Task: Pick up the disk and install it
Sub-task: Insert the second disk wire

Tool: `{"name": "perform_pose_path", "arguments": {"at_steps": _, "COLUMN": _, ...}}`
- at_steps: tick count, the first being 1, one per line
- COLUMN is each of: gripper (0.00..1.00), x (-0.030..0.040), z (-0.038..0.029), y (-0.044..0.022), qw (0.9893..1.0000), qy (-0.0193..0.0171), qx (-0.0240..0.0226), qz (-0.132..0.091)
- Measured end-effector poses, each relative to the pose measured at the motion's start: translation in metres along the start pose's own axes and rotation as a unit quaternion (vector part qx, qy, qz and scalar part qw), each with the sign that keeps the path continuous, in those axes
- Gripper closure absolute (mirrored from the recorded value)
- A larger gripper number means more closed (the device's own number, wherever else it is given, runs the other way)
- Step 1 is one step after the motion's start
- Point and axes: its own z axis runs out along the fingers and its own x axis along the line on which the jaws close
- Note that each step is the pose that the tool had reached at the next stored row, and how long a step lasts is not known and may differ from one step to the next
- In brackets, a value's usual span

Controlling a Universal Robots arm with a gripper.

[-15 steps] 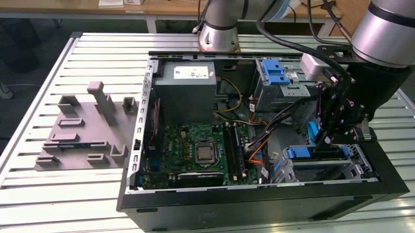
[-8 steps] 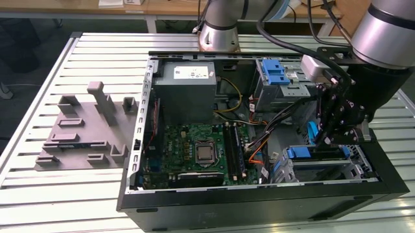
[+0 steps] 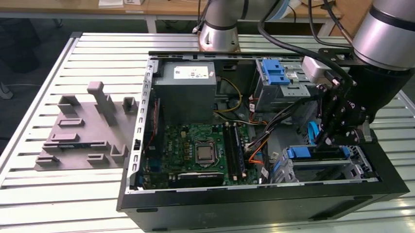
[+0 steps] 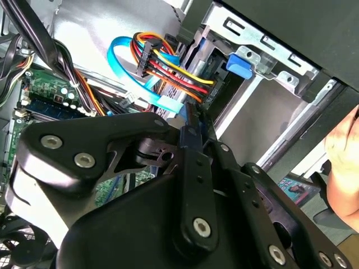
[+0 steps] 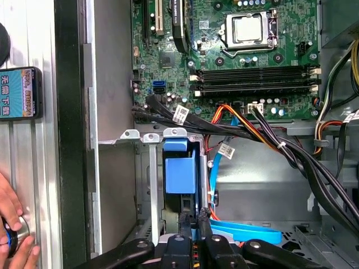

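**Disk gripped on edge, down at the drive cage**

First wrist view puts the jaws closed on a thin blue edge, which I take for the carrier frame of the disk held upright between the fingertips. Just beyond them stands the drive cage with its blue latch, at the open computer case's lower corner. In the exterior view the jaws hang inside the case, right over that cage, cables passing close by. I judge the pick-up done and the seating unfinished: the disk is in the grip, not yet home. A person's hand rests on the tabletop outside the case wall.
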Motion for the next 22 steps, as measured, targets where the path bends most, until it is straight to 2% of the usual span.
{"name": "perform_pose_path", "arguments": {"at_steps": 5, "gripper": 0.83, "x": 0.0, "z": 0.0001, "y": -0.0002, "qw": 1.0, "qy": -0.0001, "qx": 0.0001, "qz": 0.0}}
{"name": "perform_pose_path", "arguments": {"at_steps": 6, "gripper": 0.76, "x": 0.0, "z": 0.0001, "y": -0.0001, "qw": 1.0, "qy": -0.0001, "qx": 0.0, "qz": 0.0}}
{"name": "perform_pose_path", "arguments": {"at_steps": 12, "gripper": 0.76, "x": 0.0002, "z": 0.0002, "y": -0.0002, "qw": 1.0, "qy": 0.0, "qx": 0.0, "qz": 0.0}}
{"name": "perform_pose_path", "arguments": {"at_steps": 22, "gripper": 0.76, "x": 0.0015, "z": -0.0101, "y": -0.0002, "qw": 1.0, "qy": 0.0, "qx": -0.0009, "qz": 0.0}}
